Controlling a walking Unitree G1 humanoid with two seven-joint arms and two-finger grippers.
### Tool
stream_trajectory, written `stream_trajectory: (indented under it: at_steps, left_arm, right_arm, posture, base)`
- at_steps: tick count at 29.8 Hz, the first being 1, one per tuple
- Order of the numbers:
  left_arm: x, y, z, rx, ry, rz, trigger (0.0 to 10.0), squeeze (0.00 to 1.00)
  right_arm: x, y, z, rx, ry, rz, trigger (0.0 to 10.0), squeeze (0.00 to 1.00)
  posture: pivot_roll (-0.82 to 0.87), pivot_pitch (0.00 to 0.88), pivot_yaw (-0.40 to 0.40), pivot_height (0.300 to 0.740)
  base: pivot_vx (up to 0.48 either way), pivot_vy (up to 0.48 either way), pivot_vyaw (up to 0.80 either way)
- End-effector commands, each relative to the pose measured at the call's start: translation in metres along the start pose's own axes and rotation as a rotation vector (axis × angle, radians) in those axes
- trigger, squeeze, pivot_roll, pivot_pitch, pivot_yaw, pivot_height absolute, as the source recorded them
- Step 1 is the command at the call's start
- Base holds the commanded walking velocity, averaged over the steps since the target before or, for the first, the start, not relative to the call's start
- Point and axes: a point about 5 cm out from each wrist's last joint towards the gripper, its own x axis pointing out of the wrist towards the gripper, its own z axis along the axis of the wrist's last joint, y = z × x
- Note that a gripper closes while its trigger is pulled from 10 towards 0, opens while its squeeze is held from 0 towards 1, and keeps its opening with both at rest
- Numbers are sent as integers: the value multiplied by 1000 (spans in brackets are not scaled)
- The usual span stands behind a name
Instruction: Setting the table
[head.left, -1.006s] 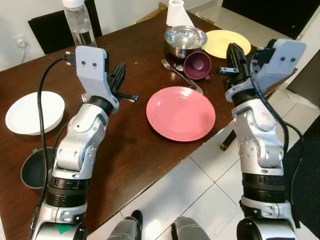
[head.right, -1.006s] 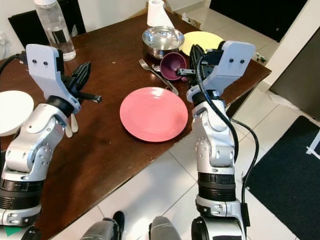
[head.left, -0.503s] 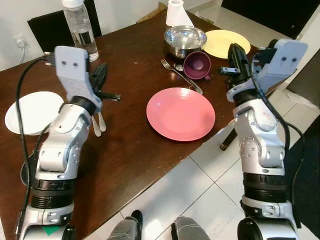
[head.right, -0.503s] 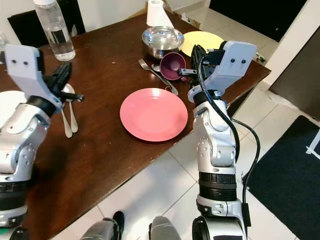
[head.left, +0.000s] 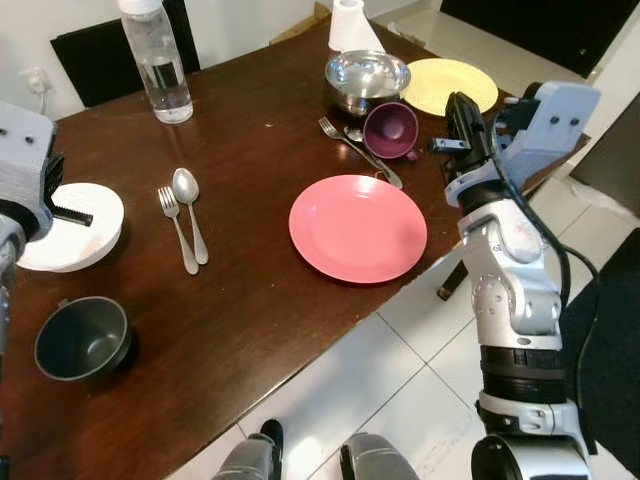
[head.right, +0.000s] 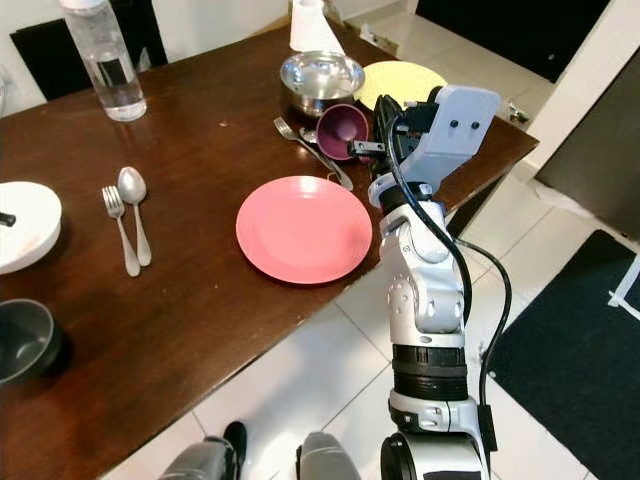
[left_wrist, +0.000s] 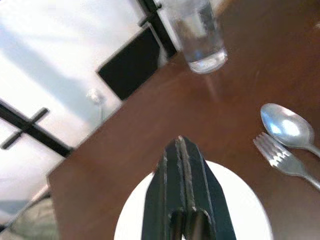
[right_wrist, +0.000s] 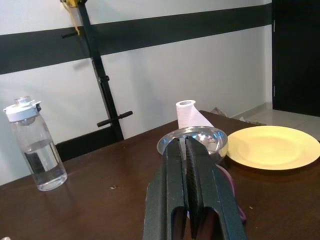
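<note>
Hovering over the round white shallow bowl (head.left: 68, 225) at the worktop's (head.left: 260, 300) nine o'clock edge, the left tool (left_wrist: 183, 200) has its fingers pressed together, empty. The right tool (right_wrist: 185, 200), fingers likewise together, hangs at three o'clock beside the tipped purple mug (head.left: 392, 130). A steel fork (head.left: 175, 228) and steel spoon (head.left: 189, 208) lie side by side, well left of the round pink plate (head.left: 357, 227). Judged from here, the bowl comes next: part the fingers, pinch its near rim squarely, lift level. No brand or writing is legible, even on the clear water bottle (head.left: 155, 60).
</note>
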Motion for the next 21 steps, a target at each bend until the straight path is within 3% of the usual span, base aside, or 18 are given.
stream_trajectory:
  at_steps: [1,3,9,11,18,19,21]
  left_arm:
    - [4,14,-8,-70,60,72,10000,0]
    - [6,27,-22,-224,156,214,10000,0]
    - [3,21,-49,-357,267,345,10000,0]
    - [0,12,-57,-443,296,368,10000,0]
    - [-2,10,-59,-455,304,364,10000,0]
    - [-3,12,-63,-452,325,392,10000,1000]
    - [-4,14,-68,-457,347,419,10000,1000]
  right_arm:
    - [-4,-5,-10,9,33,-36,10000,0]
    - [-8,-8,-17,16,56,-72,10000,0]
    - [-7,-5,-23,58,77,-68,10000,0]
    - [-3,0,-25,83,92,-13,10000,0]
    - [1,5,-25,85,93,23,10000,0]
    - [3,8,-24,90,90,33,10000,0]
    - [3,9,-24,93,93,40,10000,0]
  posture:
    - [-92,41,57,740]
    - [-77,50,59,740]
    - [-46,79,31,740]
    - [-22,103,15,740]
    - [-23,107,10,740]
    - [-22,104,-4,740]
    - [-23,107,-7,740]
  base:
    - [0,0,0]
    - [0,0,0]
    - [0,0,0]
    - [0,0,0]
    - [0,0,0]
    - [0,0,0]
    - [0,0,0]
